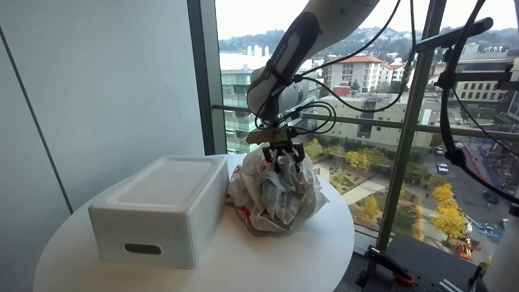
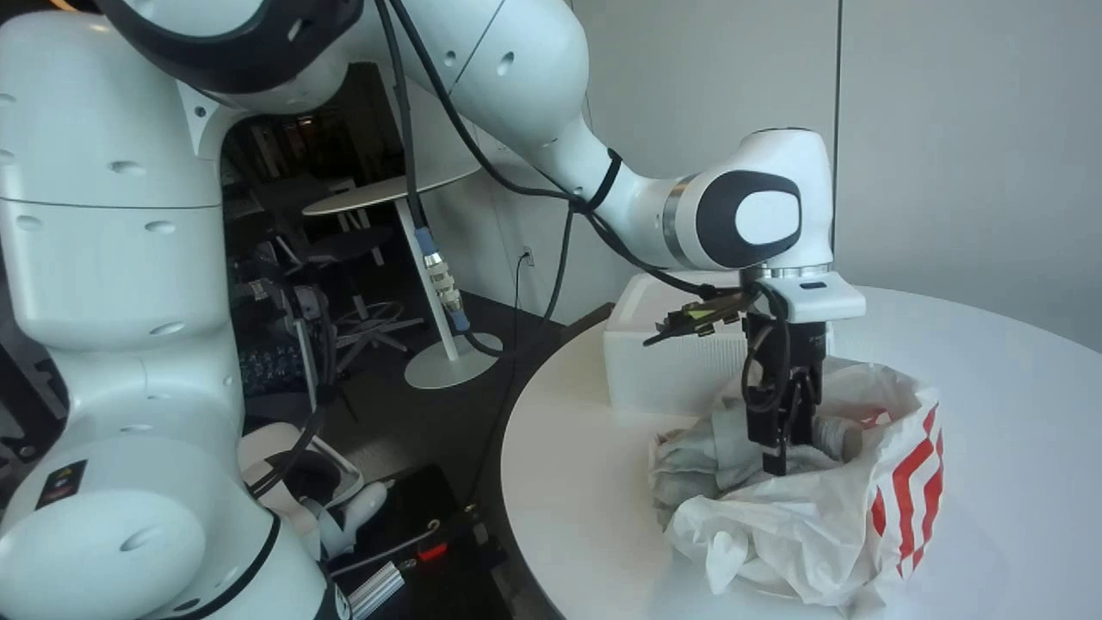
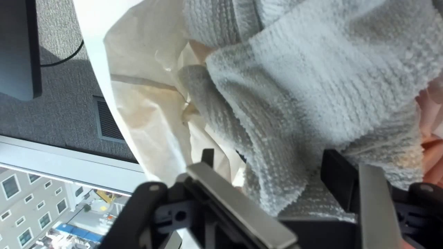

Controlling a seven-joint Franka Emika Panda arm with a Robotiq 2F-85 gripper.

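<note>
Lettering (image 1: 279, 54) on my arm (image 1: 330, 28) reads "EMIKA"; my gripper (image 3: 271, 162) has its jaws spread, grey ribbed cloth (image 3: 328, 83) between and beyond them, bunched in a white plastic bag (image 2: 801, 538).

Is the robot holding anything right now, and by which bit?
Nothing is held: the end effector is open at the grey cloth in the plastic bag, its jaws spread wide without pinching it.

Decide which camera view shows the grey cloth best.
The wrist view: the grey cloth fills much of it, its ribbed texture close up. Both exterior views show it smaller, bunched amid the plastic bag, partly behind the tool.
</note>
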